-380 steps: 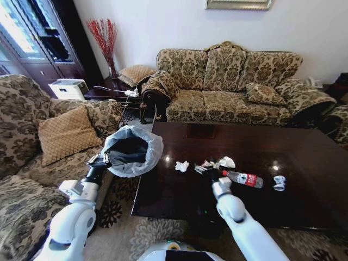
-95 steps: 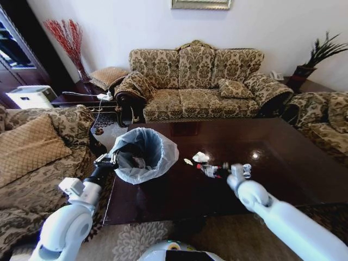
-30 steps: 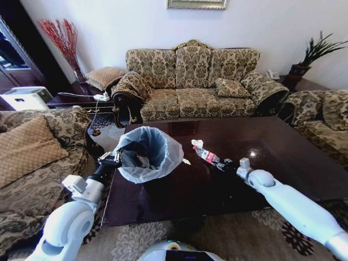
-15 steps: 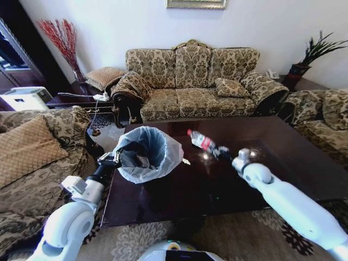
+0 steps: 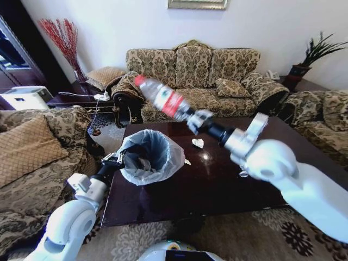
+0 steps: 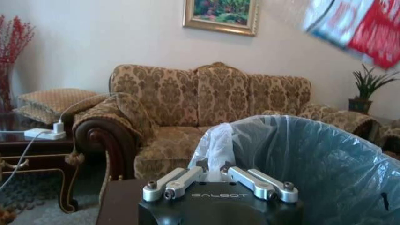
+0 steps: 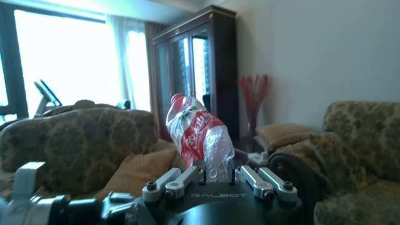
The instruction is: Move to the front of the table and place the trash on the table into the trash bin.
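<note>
Clear plastic bottle (image 5: 163,98), clamped in the right gripper (image 5: 197,120), sits raised at upper centre above the trash bin (image 5: 145,157), which the left gripper (image 5: 115,159) pinches steady for dropping

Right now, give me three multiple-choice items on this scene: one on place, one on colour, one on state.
1. Where is the clear plastic bottle?
A. Lying on the table
B. Held in the air above the bag-lined round trash bin
C. On the sofa

2. What colour is the bottle's label?
A. Red
B. Green
C. Yellow

3. What is the left gripper doing?
A. Hanging open
B. Gripping a tissue
C. Clamped on the bin's rim

Answers: 1 B, the right gripper holds it aloft; 2 A, red shows on the bottle; 3 C, its jaws pinch the bag-covered rim.
</note>
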Robot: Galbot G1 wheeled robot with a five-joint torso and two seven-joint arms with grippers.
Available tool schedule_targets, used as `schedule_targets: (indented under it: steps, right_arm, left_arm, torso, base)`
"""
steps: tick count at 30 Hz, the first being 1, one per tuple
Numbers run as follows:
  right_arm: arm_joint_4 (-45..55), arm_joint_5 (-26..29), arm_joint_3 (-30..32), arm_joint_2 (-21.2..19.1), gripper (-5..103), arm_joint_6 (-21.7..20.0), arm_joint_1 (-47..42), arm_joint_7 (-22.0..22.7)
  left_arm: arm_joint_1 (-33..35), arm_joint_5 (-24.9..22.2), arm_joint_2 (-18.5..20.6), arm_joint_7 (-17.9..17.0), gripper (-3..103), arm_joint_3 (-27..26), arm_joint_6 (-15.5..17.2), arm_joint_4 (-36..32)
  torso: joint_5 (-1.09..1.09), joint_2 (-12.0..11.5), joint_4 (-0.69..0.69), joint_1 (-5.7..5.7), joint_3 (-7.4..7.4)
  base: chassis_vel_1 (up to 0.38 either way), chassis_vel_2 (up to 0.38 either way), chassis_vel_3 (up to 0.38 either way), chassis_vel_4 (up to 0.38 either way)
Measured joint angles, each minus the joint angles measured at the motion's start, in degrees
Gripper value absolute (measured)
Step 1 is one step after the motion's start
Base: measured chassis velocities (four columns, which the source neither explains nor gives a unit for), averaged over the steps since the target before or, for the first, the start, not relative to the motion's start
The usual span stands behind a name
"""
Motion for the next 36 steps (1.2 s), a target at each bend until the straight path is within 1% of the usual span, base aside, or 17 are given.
schedule_targets:
  steps: [4, 7, 8, 11, 13, 14, 16, 17, 19, 23, 24, 25, 27, 28, 31, 33, 36]
  right_arm:
    - [0.5, -1.7, -3.7, -0.1, 13, -1.4, 1.0, -0.6]
    - [-0.1, -5.2, -6.2, -0.1, 28, -2.1, 0.6, -0.7]
    - [-0.1, -5.2, -6.2, -0.1, 28, -2.1, 0.6, -0.7]
    - [-1.4, -7.3, -7.8, 0.7, 44, -1.9, 0.3, -0.7]
    - [-1.9, -7.6, -8.1, 0.9, 44, -1.8, 0.3, -0.8]
    - [-2.7, -8.0, -8.5, 1.4, 55, -1.4, 0.4, -1.0]
    - [-3.0, -8.0, -8.5, 1.7, 55, -1.3, 0.5, -1.0]
    - [-3.2, -7.9, -8.3, 1.9, 66, -1.2, 0.6, -0.8]
    - [-3.3, -7.7, -7.9, 2.0, 66, -1.2, 0.6, -0.7]
    - [-3.9, -7.3, -4.8, 0.7, 88, -0.3, 0.2, 0.6]
    - [-3.9, -7.3, -4.8, 0.7, 88, -0.3, 0.2, 0.6]
    - [-4.0, -7.3, -4.2, 0.3, 88, 0.1, 0.1, 1.3]
    - [-4.8, -7.4, -2.5, -0.5, 97, 0.9, -0.3, 4.0]
    - [-4.8, -7.4, -2.5, -0.5, 97, 0.9, -0.3, 4.0]
    - [-8.3, -9.5, -1.2, -1.5, 100, 1.8, -2.9, 8.6]
    - [-11.7, -11.7, -1.5, -0.2, 100, 2.0, -6.7, 13.7]
    - [-14.9, -14.6, -1.6, 2.3, 100, 2.3, -12.0, 16.5]
  left_arm:
    - [0.2, -0.4, 0.4, 0.1, 4, 0.0, 0.2, -0.5]
    - [0.2, -0.7, 0.8, 0.1, 4, -0.1, 0.4, -0.7]
    - [0.2, -0.7, 0.8, 0.1, 4, -0.1, 0.4, -0.7]
    - [0.2, -0.7, 0.7, 0.1, 4, -0.1, 0.4, -0.8]
    - [0.2, -0.7, 0.6, 0.1, 4, -0.1, 0.4, -0.9]
    - [0.2, -0.8, 0.5, 0.1, 4, -0.2, 0.4, -1.1]
    - [0.2, -0.8, 0.5, 0.1, 4, -0.3, 0.4, -1.2]
    - [0.2, -0.9, 0.6, 0.1, 4, -0.5, 0.4, -1.3]
    - [0.2, -0.9, 0.7, 0.2, 4, -0.7, 0.4, -1.3]
    - [0.2, -1.1, 0.8, 0.1, 4, -1.0, 0.4, -1.3]
    - [0.2, -1.1, 0.8, 0.1, 4, -1.0, 0.4, -1.3]
    - [0.2, -1.1, 0.7, 0.1, 4, -1.0, 0.4, -1.3]
    - [0.2, -1.0, 0.4, 0.1, 4, -1.0, 0.3, -1.3]
    - [0.2, -1.0, 0.4, 0.1, 4, -1.0, 0.3, -1.3]
    - [0.2, -0.4, -0.6, -0.2, 4, -1.5, -0.1, -0.5]
    - [0.2, -0.1, -1.6, -1.4, 4, -2.8, -0.6, -0.4]
    - [-0.4, 0.1, -1.6, -2.4, 4, -3.9, -1.2, 0.1]
  torso:
    - [-0.01, 0.0, 0.03, 0.00, 0.00]
    - [-0.02, 0.0, 0.02, 0.00, 0.00]
    - [-0.02, 0.0, 0.02, 0.00, 0.00]
    - [-0.01, 0.0, 0.02, 0.00, 0.00]
    - [-0.01, 0.0, 0.02, 0.00, 0.00]
    - [-0.01, 0.0, 0.03, 0.00, 0.00]
    - [-0.01, 0.0, 0.03, 0.01, 0.01]
    - [-0.01, 0.0, 0.04, 0.01, 0.01]
    - [-0.01, 0.0, 0.03, 0.01, 0.01]
    - [-0.01, 0.0, 0.03, 0.01, 0.00]
    - [-0.01, 0.0, 0.03, 0.01, 0.00]
    - [-0.01, 0.0, 0.03, 0.01, 0.01]
    - [-0.01, 0.0, 0.02, 0.01, 0.00]
    - [-0.01, 0.0, 0.02, 0.01, 0.00]
    - [-0.02, 0.0, 0.02, 0.00, 0.00]
    - [-0.02, 0.0, 0.03, 0.01, 0.01]
    - [0.00, 0.0, 0.06, 0.01, 0.01]
  base:
    - [0.000, 0.000, 0.000, 0.000]
    - [0.000, 0.000, 0.000, 0.000]
    - [0.000, 0.000, 0.000, 0.000]
    - [0.000, 0.000, 0.000, 0.000]
    - [0.000, 0.000, 0.000, 0.000]
    - [0.000, 0.000, 0.000, 0.000]
    - [0.000, 0.000, 0.000, 0.000]
    - [0.000, 0.000, 0.000, 0.000]
    - [0.000, 0.000, 0.000, 0.000]
    - [0.000, 0.000, 0.000, 0.000]
    - [0.000, 0.000, 0.000, 0.000]
    - [0.000, 0.000, 0.000, 0.000]
    - [0.000, 0.000, 0.000, 0.000]
    - [0.000, 0.000, 0.000, 0.000]
    - [0.000, 0.000, 0.000, 0.000]
    - [0.000, 0.000, 0.000, 0.000]
    - [0.000, 0.000, 0.000, 0.000]
